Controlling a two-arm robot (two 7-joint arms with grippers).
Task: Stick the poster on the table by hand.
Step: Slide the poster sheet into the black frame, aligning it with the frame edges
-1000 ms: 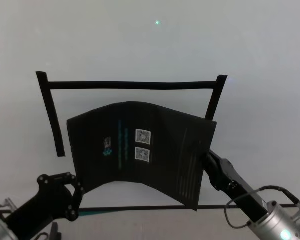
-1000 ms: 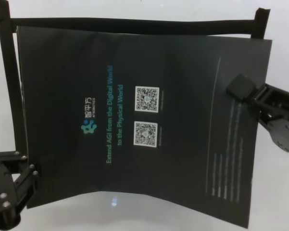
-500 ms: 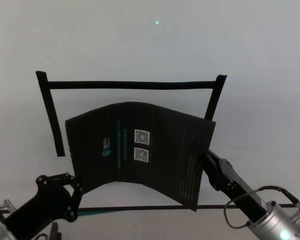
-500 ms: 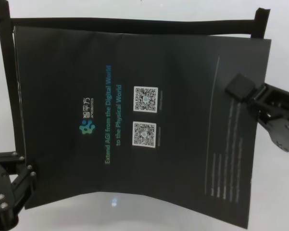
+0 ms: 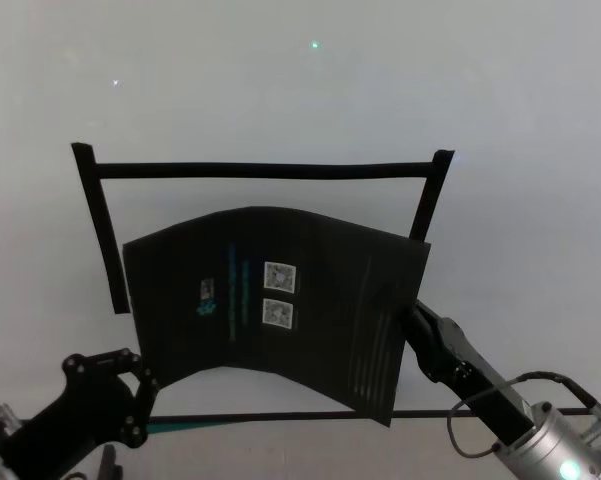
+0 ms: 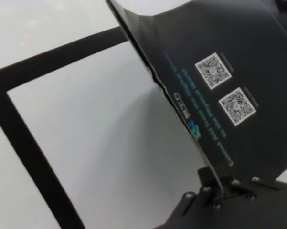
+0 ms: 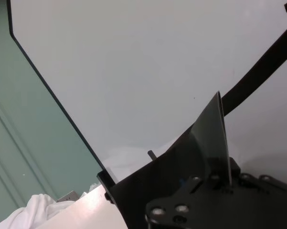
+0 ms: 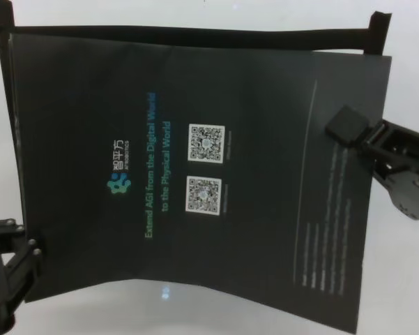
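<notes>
Head view shows the white table (image 5: 300, 90) filling the frame, marked with black tape strips (image 5: 260, 171) that form a frame open toward the lower edge. Over the middle of the frame hangs the poster (image 5: 270, 300), a black sheet held above the table with its near edge bowed upward and its upper corners reaching the tape in the chest view. It carries teal text (image 8: 156, 166), a blue-green logo (image 8: 116, 184) and two white QR codes (image 8: 206, 142). At lower left, the left gripper (image 5: 140, 385) has its jaws clenched on the poster's lower left corner. At right of centre, the right gripper (image 5: 408, 318) grasps the poster's right edge between its jaws.
</notes>
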